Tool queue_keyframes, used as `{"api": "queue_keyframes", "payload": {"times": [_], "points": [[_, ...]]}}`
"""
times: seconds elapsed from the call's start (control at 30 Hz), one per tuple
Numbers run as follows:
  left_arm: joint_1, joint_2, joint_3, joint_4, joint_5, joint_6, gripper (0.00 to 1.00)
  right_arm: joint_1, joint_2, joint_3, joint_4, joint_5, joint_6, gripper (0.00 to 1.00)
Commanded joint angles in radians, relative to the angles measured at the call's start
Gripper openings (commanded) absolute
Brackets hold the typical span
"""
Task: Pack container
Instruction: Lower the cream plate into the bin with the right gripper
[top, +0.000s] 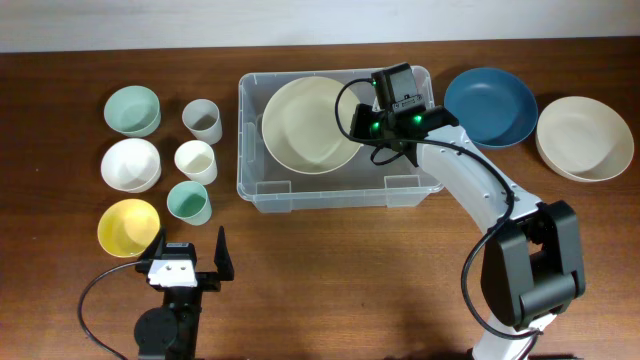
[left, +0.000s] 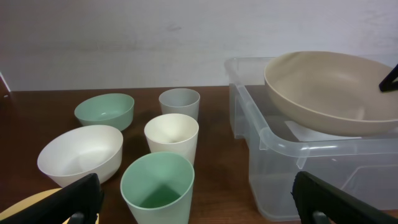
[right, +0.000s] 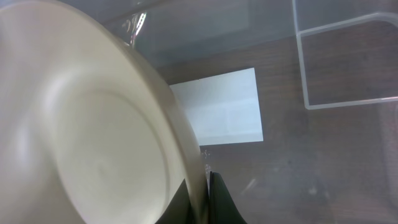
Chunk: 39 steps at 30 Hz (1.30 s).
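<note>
Between the fingers of the right claw (right: 200, 198), the rim of a large cream bowl (top: 310, 125) is being pinched; the claw is clamping tight on that rim. The bowl is hanging tilted in the opening of the container (top: 330, 196), and its upper edge is rising above the clear rim, as the left wrist view is showing. The container, a big clear bin, is standing directly under this claw. A white label (right: 217, 109) on its base is showing just beyond the fingertips. To the right of this claw a dark blue bowl (top: 490, 105) is sitting close beside the container, and a pale cream bowl (top: 585, 138) is sitting further out on the same side.

The left claw (top: 192, 255) is sitting at the near side of the table (top: 350, 290), well apart from the container. Its fingers are standing wide apart and they are holding nothing. Ahead of it six small vessels are standing in pairs. The nearest are a yellow bowl (top: 128, 227) and a green cup (top: 188, 202), then a white bowl (top: 130, 163) and a cream cup (top: 195, 160), and farthest a mint bowl (top: 132, 110) and a grey cup (top: 201, 120). The container is standing ahead of this claw and to its right.
</note>
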Motion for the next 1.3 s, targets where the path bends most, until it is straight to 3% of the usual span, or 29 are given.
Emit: {"api": "queue_keyframes", "payload": {"times": [0.0,1.27], "points": [[0.005,-0.004,-0.009,0.005,-0.011,-0.01,1.0,0.004,0.002,0.028,0.013,0.008,0.041,0.04],[0.005,-0.004,-0.009,0.005,-0.011,-0.01,1.0,0.03,0.07,0.027,0.034,-0.032,0.077,0.04]]}}
